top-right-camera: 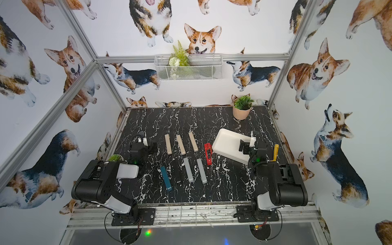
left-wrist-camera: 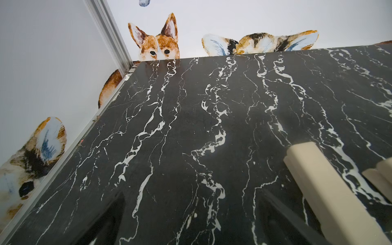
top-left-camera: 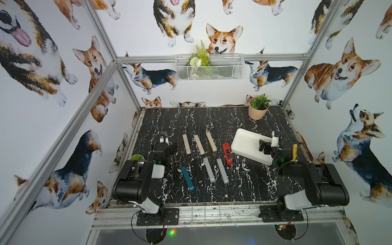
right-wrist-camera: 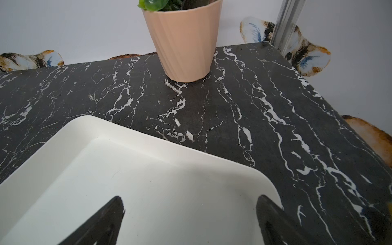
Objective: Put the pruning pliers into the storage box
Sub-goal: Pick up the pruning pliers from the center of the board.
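Looking on a black marble table [top-left-camera: 191, 118]. Finding eight long objects lying at centre, all outside the box [top-left-camera: 244, 140] at 3 o'clock. Poising the right gripper [right-wrist-camera: 191, 203] over that box, jaws apart. Parking the left gripper [left-wrist-camera: 191, 195] at 9 o'clock, jaws also apart. Holding a plant [top-left-camera: 259, 102] in the pot [top-left-camera: 257, 114] at 1, greenery [top-left-camera: 201, 56] in the basket [top-left-camera: 222, 70] at 12.

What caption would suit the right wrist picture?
Open right gripper above the shallow white plastic storage box, peach ribbed plant pot beyond on black marble tabletop.

White plastic rectangular tray [right-wrist-camera: 148, 169]: smooth, matt. Black white-veined marble-look tabletop [left-wrist-camera: 191, 127]: faint sheen. Peach ribbed plastic pot [right-wrist-camera: 182, 42]: matt.
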{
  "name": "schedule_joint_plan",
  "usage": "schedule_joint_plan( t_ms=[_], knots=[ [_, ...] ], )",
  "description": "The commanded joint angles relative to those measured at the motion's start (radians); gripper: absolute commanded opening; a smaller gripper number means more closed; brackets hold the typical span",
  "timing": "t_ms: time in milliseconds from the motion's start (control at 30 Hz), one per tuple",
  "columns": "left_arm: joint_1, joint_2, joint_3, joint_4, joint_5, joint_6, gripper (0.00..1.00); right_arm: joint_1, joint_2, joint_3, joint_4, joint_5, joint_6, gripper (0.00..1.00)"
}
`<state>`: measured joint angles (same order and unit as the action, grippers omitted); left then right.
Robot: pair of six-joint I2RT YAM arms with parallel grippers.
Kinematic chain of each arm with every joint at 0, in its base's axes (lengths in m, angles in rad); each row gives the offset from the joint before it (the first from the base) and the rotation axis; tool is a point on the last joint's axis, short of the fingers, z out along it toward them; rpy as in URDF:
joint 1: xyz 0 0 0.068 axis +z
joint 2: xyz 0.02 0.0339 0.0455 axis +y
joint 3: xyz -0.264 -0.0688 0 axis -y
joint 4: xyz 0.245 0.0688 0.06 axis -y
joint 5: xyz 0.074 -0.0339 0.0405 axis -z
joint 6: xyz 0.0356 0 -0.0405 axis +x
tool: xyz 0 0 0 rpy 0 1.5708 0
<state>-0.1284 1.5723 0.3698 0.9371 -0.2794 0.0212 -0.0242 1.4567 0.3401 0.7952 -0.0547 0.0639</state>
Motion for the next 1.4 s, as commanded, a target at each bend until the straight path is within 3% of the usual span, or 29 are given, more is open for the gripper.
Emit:
schedule_joint_plan(
  t_ms=[0, 633, 767, 967, 1100, 1233, 1367],
  knots=[
    [0.001, -0.001, 0.003, 0.016, -0.006, 0.0, 1.0, -0.001, -0.001, 0.006, 0.003, 0.001, 0.006, 1.0],
    [0.003, -0.001, -0.001, 0.02, -0.006, -0.001, 1.0, -0.001, -0.008, -0.009, 0.024, 0.019, 0.011, 1.0],
    [-0.006, -0.04, -0.013, 0.018, -0.057, -0.007, 1.0, 0.0, -0.092, -0.067, 0.058, 0.068, 0.028, 1.0],
    [-0.078, -0.226, 0.083, -0.284, -0.114, 0.052, 1.0, 0.007, -0.269, 0.074, -0.341, 0.022, 0.029, 1.0],
    [-0.086, -0.38, 0.215, -0.589, -0.108, -0.095, 1.0, 0.03, -0.328, 0.174, -0.527, 0.04, 0.094, 1.0],
    [-0.086, -0.428, 0.426, -0.957, 0.076, -0.247, 1.0, 0.139, -0.327, 0.327, -0.787, 0.088, 0.09, 1.0],
    [-0.086, -0.429, 0.541, -1.131, 0.364, -0.372, 1.0, 0.189, -0.328, 0.411, -0.929, 0.063, 0.148, 1.0]
  ],
)
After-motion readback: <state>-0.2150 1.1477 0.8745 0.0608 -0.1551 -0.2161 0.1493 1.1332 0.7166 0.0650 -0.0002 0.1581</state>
